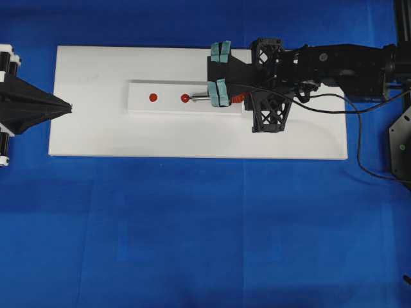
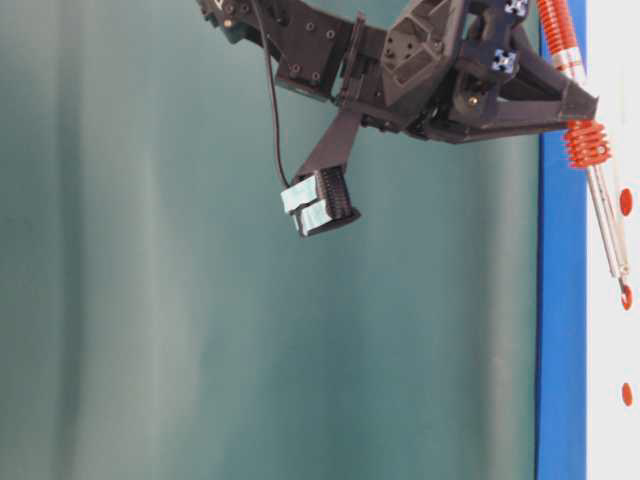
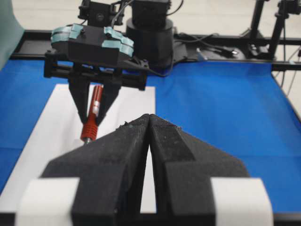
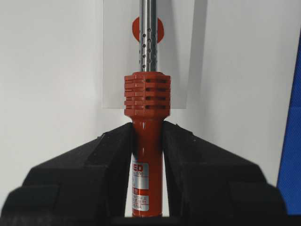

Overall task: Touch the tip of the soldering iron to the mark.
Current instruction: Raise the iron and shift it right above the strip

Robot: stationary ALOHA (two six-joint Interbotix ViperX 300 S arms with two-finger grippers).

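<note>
While clamped by its red-orange handle in the right hand (image 4: 146,155), the soldering iron (image 4: 146,101) slants down over a narrow white strip (image 1: 167,96) on a white board (image 1: 96,135), itself on the blue surface (image 1: 192,224). Silver shaft points at the middle one of three red marks (image 1: 185,98); tip contact cannot be told. Left hand (image 3: 149,155): fingers pressed together, nothing held, at the board's opposite end.
</note>
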